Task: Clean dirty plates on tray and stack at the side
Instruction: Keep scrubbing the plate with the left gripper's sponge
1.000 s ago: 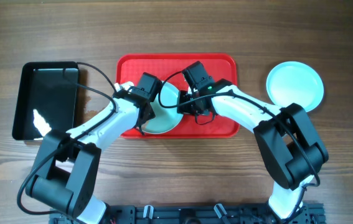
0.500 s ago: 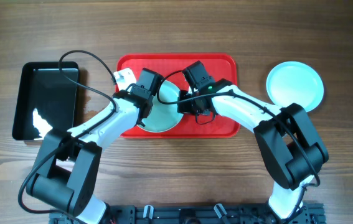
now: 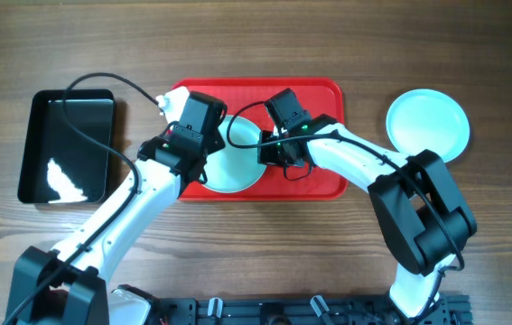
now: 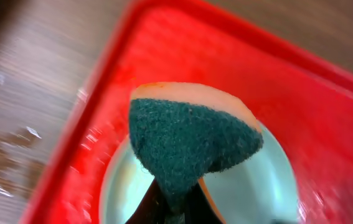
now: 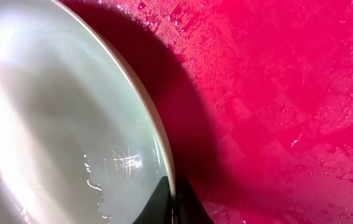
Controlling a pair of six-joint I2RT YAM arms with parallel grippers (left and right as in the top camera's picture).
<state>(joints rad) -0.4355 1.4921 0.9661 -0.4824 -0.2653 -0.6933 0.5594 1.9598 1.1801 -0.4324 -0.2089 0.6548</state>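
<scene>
A pale blue plate (image 3: pixel 236 164) stands tilted on the red tray (image 3: pixel 314 99), held by its rim. My right gripper (image 3: pixel 269 155) is shut on that rim; the right wrist view shows the plate (image 5: pixel 58 118) with the fingers (image 5: pixel 173 202) pinching its edge over the tray (image 5: pixel 288 93). My left gripper (image 3: pixel 183 153) is shut on a green-and-orange sponge (image 4: pixel 188 140), held over the plate's left edge (image 4: pixel 269 180) and the tray's left rim (image 4: pixel 95 112). Another pale blue plate (image 3: pixel 427 125) lies on the table right of the tray.
A black rectangular tray (image 3: pixel 64 146) lies on the table left of the red tray. A white part of my left gripper shows at the red tray's top left corner. Both arms cross over the tray's front half.
My left gripper with the sponge has lifted and moved back. The right gripper and the tilted plate have stayed put.
</scene>
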